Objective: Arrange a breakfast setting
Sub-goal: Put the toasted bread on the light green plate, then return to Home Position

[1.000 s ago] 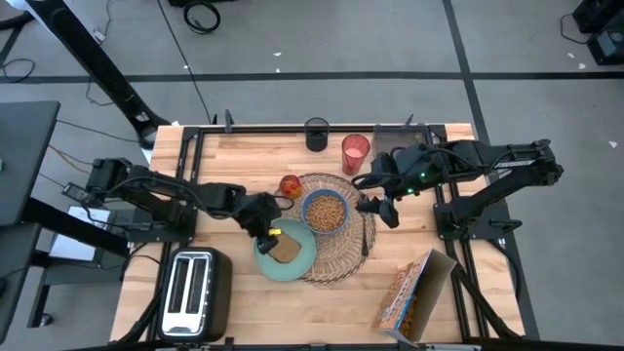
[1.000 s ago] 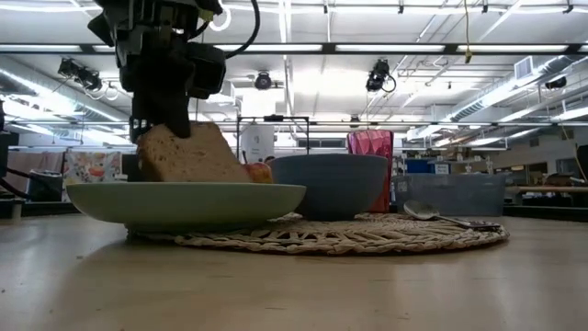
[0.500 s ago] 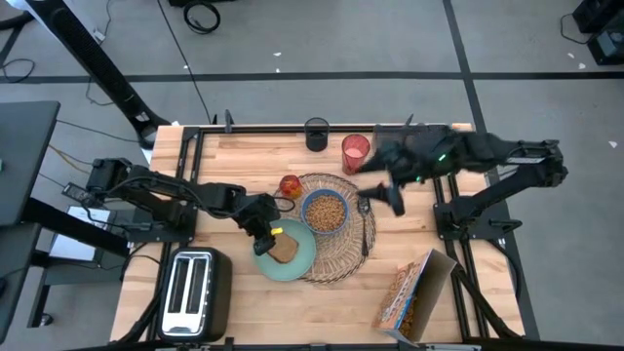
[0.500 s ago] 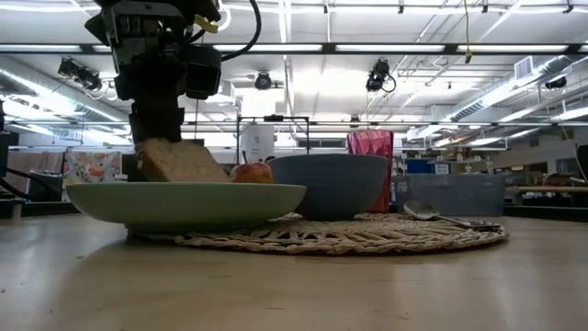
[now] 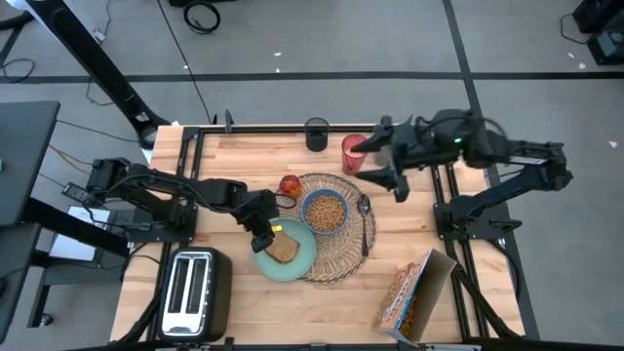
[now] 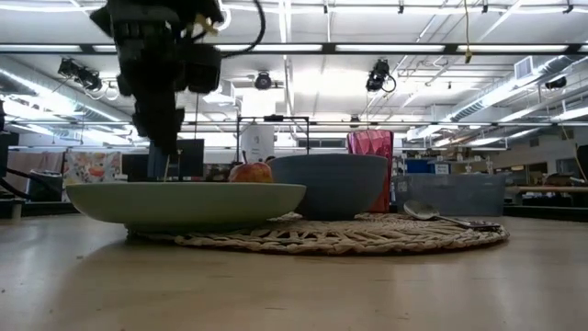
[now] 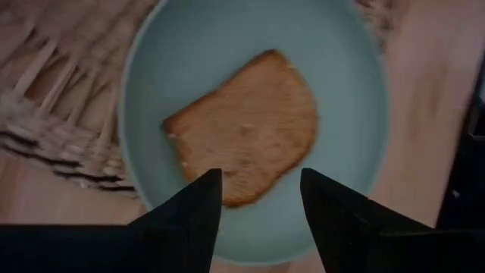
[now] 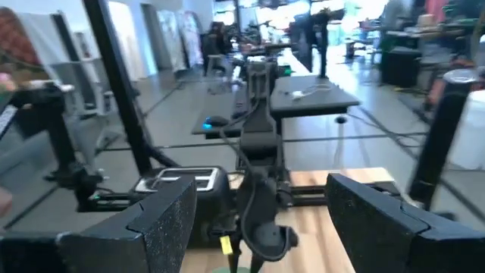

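On the light wood tabletop (image 5: 234, 146), the round wicker placemat (image 5: 353, 255) carries the blue bowl (image 5: 325, 212) at centre, teal plate (image 5: 292, 263) with toast (image 5: 284, 249) at 8 o'clock, and spoon (image 5: 365, 219) at 3. Left gripper (image 7: 255, 199) hovers open above the toast; right gripper (image 5: 383, 164) spread, empty, high above the table. Grey floor surrounds.

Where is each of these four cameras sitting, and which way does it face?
High: above the table, looking straight down; both arms show, left pincer over the plate.
Low: at tabletop height, looking level across plate and bowl; one arm hangs in from above.
Left wrist: on the left arm, facing down at the toast; two dark fingers show.
Right wrist: on the right arm, facing across to the left arm; its fingers show.
Shared: high and left wrist both see toast on plate.
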Available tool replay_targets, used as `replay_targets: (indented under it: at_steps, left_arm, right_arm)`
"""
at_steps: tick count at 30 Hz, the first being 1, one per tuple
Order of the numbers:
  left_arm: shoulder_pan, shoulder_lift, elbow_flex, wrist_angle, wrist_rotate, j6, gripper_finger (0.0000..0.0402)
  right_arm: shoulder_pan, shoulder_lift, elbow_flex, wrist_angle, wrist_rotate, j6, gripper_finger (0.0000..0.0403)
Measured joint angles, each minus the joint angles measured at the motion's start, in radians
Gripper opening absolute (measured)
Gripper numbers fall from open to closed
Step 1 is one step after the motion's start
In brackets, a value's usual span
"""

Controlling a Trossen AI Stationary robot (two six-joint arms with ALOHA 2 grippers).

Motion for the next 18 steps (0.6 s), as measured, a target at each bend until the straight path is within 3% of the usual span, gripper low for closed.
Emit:
replay_targets:
  at_steps: [5,10,13,18]
  left_arm:
    - [-0.019,-0.001,0.139,-0.145,0.003,0.066,0.0176]
    - [-0.016,-0.066,0.273,-0.189,-0.002,0.073,0.0155]
    - [-0.009,-0.108,0.302,-0.057,-0.063,0.065,0.0135]
    - [0.022,-0.118,0.279,0.316,-0.099,0.128,0.0079]
  right_arm:
    - [-0.032,0.001,-0.147,0.172,-0.11,0.027,0.0289]
    - [-0.067,-0.066,-0.216,0.184,-0.131,-0.019,0.0251]
    - [-0.08,-0.126,-0.244,0.19,-0.195,-0.035,0.0205]
    - [-0.081,-0.215,-0.301,0.173,-0.248,0.002,0.0113]
